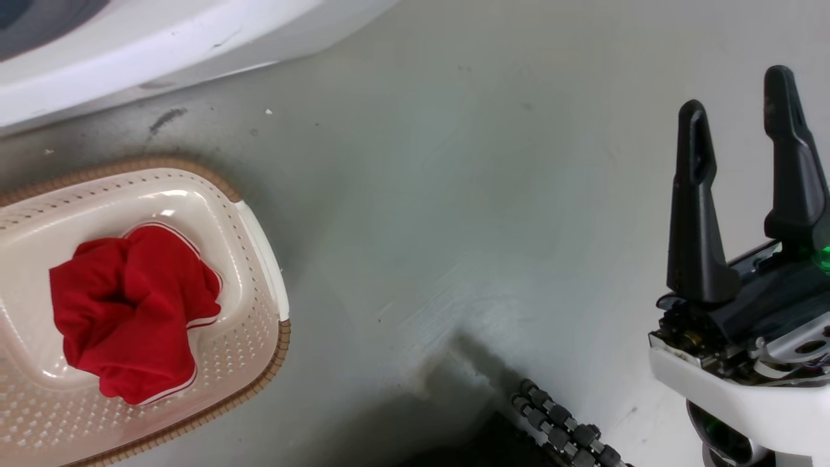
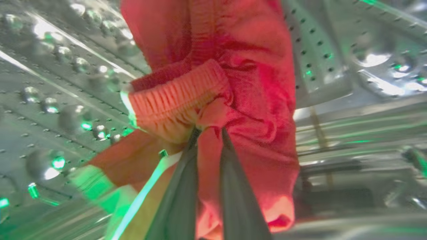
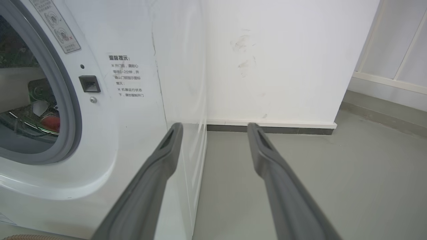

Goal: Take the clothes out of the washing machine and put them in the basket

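Left gripper (image 2: 209, 133) in the drum (image 2: 66, 83), fingers pinching a red garment (image 2: 233, 83); another red piece (image 1: 130, 311) lies in the basket (image 1: 275, 350).

The pinch sits on a fold just below the ribbed cuff, with loose fabric hanging on both sides. I'd draw it straight back through the grey porthole rim (image 3: 71, 110), lifting a little so the trailing cloth clears the lip and doesn't snag. The basket stands on the floor (image 1: 454, 194) near the washing machine (image 1: 130, 52), so the carry looks short, and I'd release over its middle, not its rim. The right gripper (image 1: 736, 91) is empty with its fingers spread, well off to the side over bare floor, out of my path.
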